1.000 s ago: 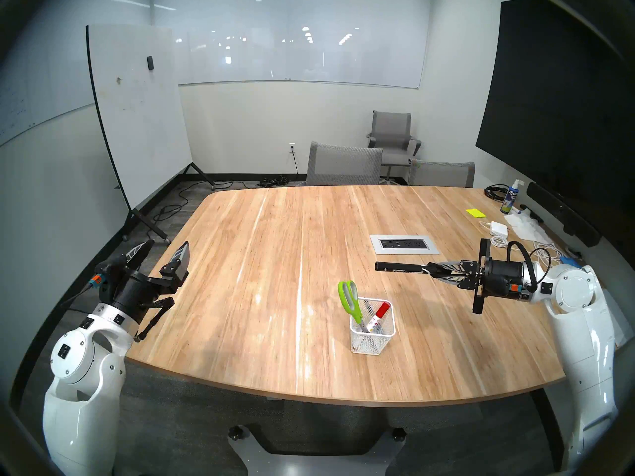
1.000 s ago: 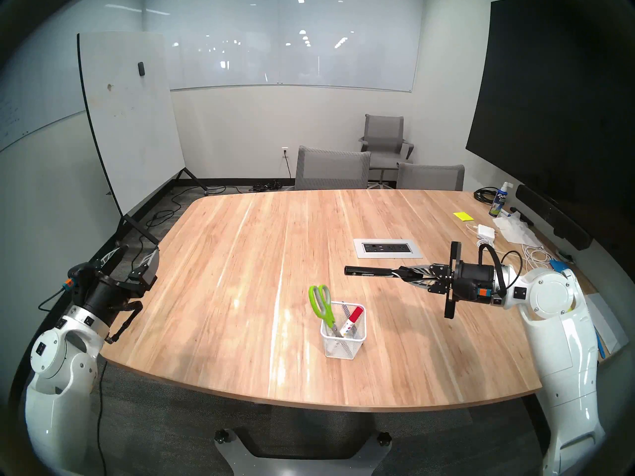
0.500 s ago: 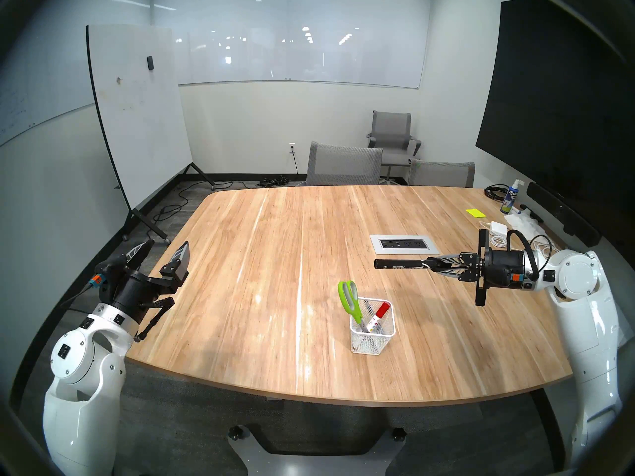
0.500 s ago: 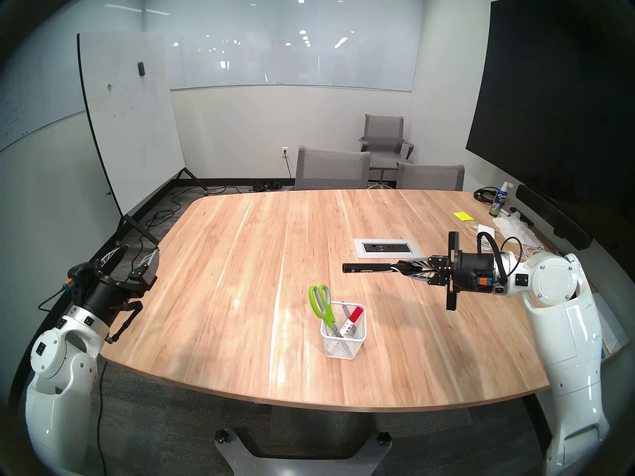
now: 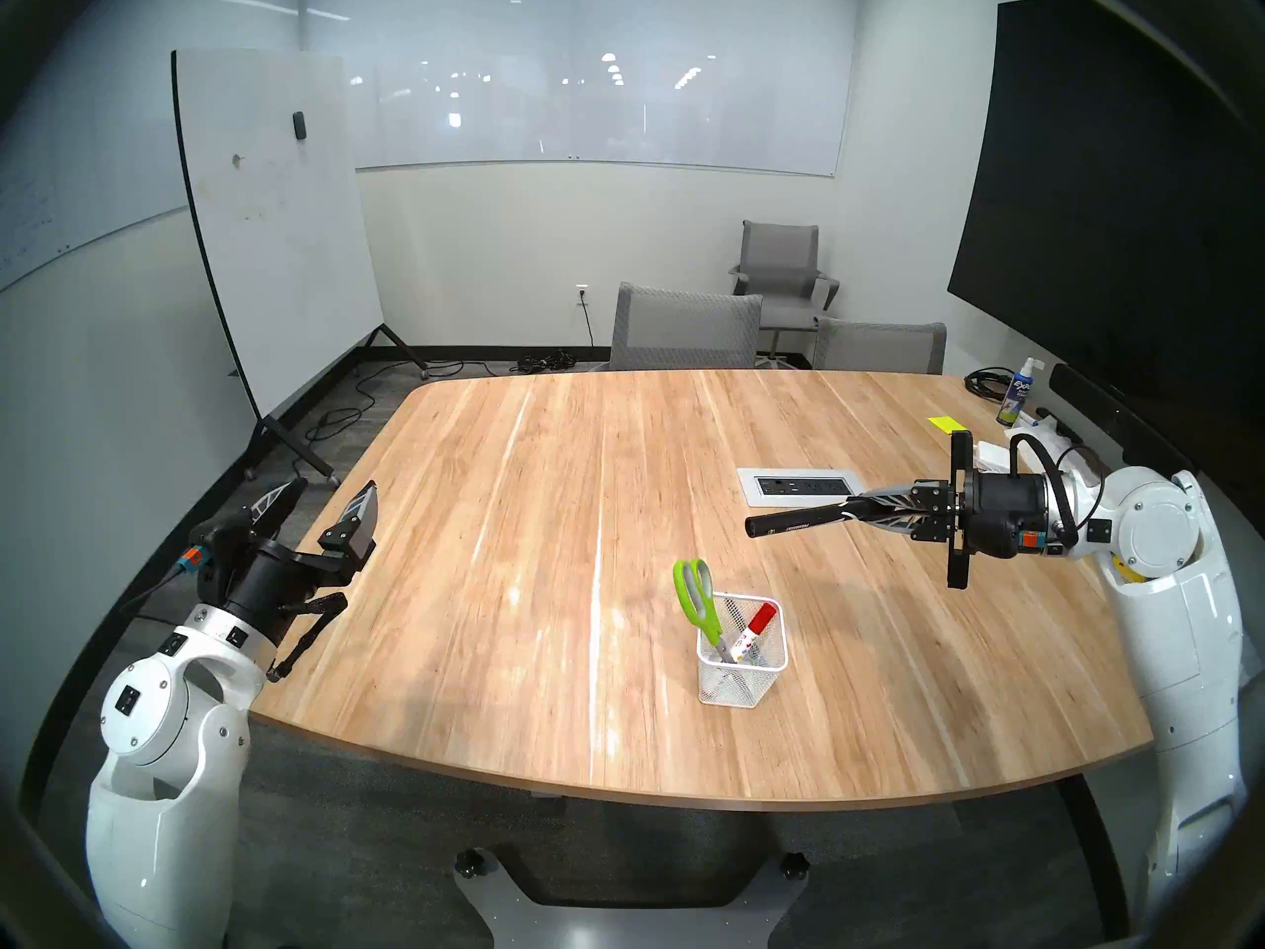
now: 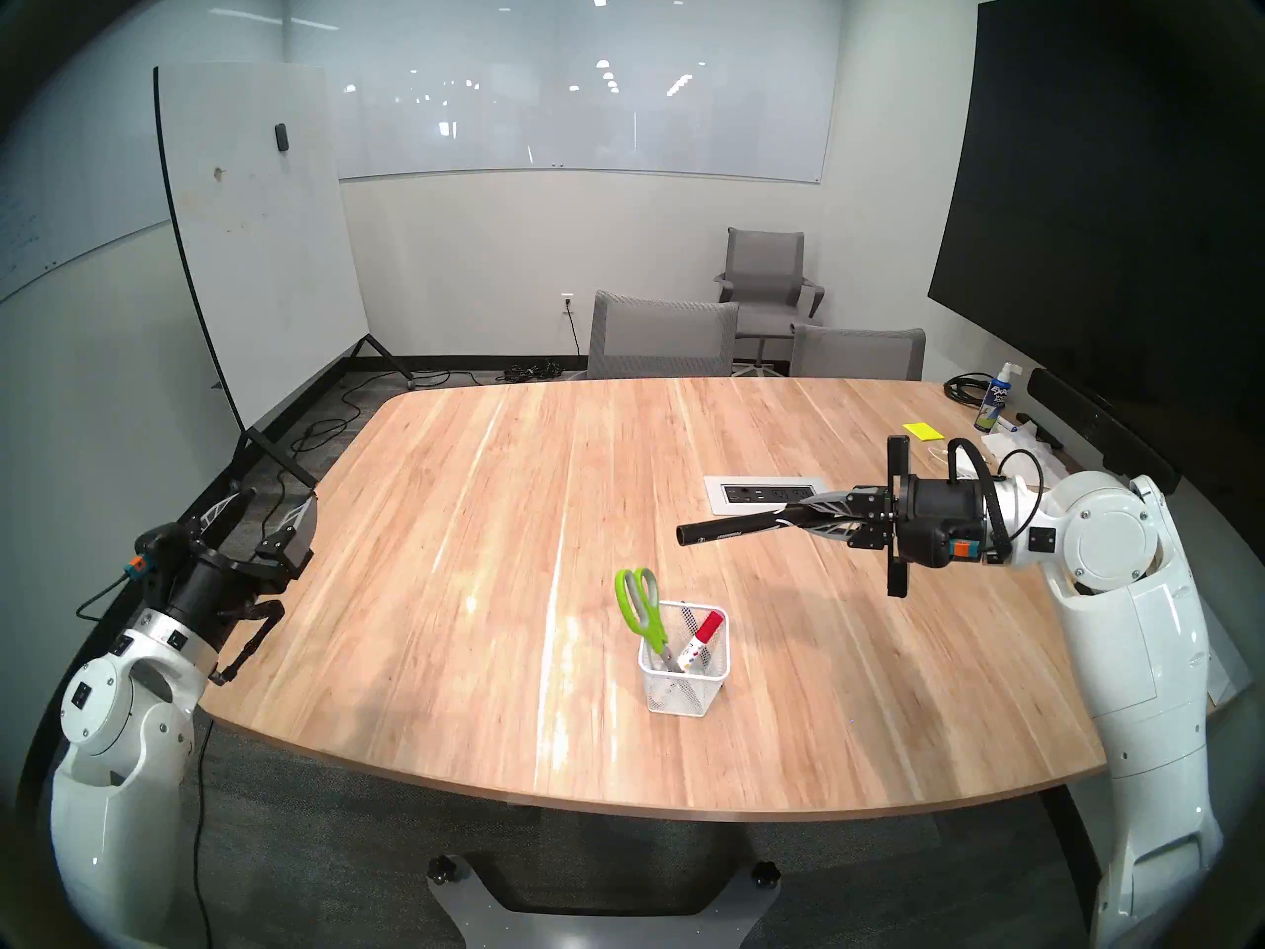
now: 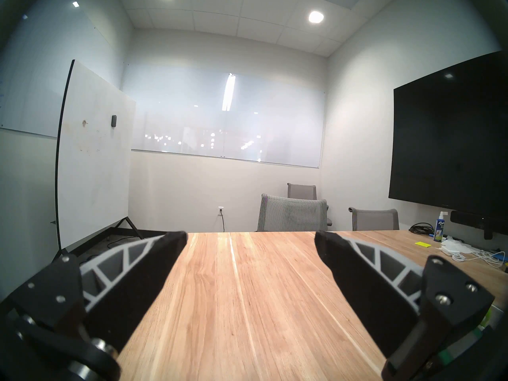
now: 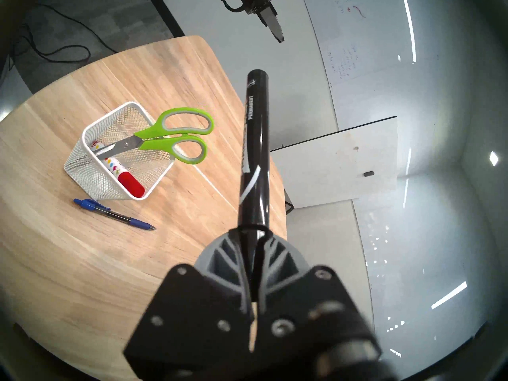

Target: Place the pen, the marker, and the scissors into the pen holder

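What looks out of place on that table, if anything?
One thing: the blue pen lies flat on the table beside the white mesh pen holder, while the scissors and a red-capped marker stand inside it. The right gripper holds a black marker in the air.

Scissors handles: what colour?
Lime green with grey inner lining on the scissors loops; clearest in the right wrist view.

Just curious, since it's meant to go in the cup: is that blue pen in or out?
Out. The blue pen lies flat on the table beside the pen holder.
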Robot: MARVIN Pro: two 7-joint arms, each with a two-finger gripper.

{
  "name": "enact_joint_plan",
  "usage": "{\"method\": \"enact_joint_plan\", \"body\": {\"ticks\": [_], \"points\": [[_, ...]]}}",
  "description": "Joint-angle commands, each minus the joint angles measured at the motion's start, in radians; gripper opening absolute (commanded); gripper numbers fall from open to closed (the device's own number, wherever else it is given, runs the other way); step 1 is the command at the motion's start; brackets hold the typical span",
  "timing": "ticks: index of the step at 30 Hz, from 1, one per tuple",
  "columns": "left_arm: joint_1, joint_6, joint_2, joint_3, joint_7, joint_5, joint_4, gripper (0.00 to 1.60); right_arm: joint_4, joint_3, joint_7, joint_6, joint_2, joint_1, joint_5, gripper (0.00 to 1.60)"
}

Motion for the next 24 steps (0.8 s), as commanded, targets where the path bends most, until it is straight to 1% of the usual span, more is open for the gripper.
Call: {"method": "enact_joint_plan", "body": {"ticks": [1, 5, 7, 8, 9, 14, 15, 16, 21, 24], "points": [[-0.001, 0.003, 0.001, -0.004, 0.001, -0.002, -0.018, 1.6, -0.029, -0.009, 0.001, -0.004, 0.007, 0.018, -0.005, 0.0], [-0.001, 0.004, 0.0, -0.005, 0.001, -0.001, -0.018, 1.6, -0.035, -0.014, -0.017, -0.029, 0.0, 0.02, -0.033, 0.0], [-0.001, 0.004, 0.0, -0.005, 0.0, -0.001, -0.018, 1.6, -0.037, -0.018, -0.022, -0.027, -0.001, 0.022, -0.038, 0.0], [-0.001, 0.004, 0.0, -0.005, 0.0, -0.001, -0.018, 1.6, -0.036, -0.021, -0.028, -0.043, -0.003, 0.025, -0.055, 0.0], [-0.002, 0.004, -0.001, -0.005, 0.0, -0.001, -0.018, 1.6, -0.034, -0.023, -0.031, -0.037, -0.004, 0.026, -0.054, 0.0], [-0.002, 0.005, -0.002, -0.005, -0.001, 0.0, -0.018, 1.6, -0.019, -0.034, -0.064, -0.089, -0.017, 0.038, -0.115, 0.0], [-0.002, 0.005, -0.002, -0.005, -0.001, 0.0, -0.018, 1.6, -0.013, -0.036, -0.069, -0.082, -0.02, 0.039, -0.111, 0.0], [-0.002, 0.005, -0.002, -0.005, -0.001, 0.0, -0.018, 1.6, -0.012, -0.038, -0.074, -0.095, -0.019, 0.041, -0.123, 0.0], [-0.003, 0.006, -0.003, -0.006, -0.002, 0.001, -0.018, 1.6, -0.005, -0.048, -0.095, -0.099, -0.019, 0.043, -0.144, 0.0], [-0.003, 0.006, -0.004, -0.006, -0.002, 0.001, -0.018, 1.6, -0.002, -0.051, -0.106, -0.123, -0.02, 0.046, -0.162, 0.0]]}}
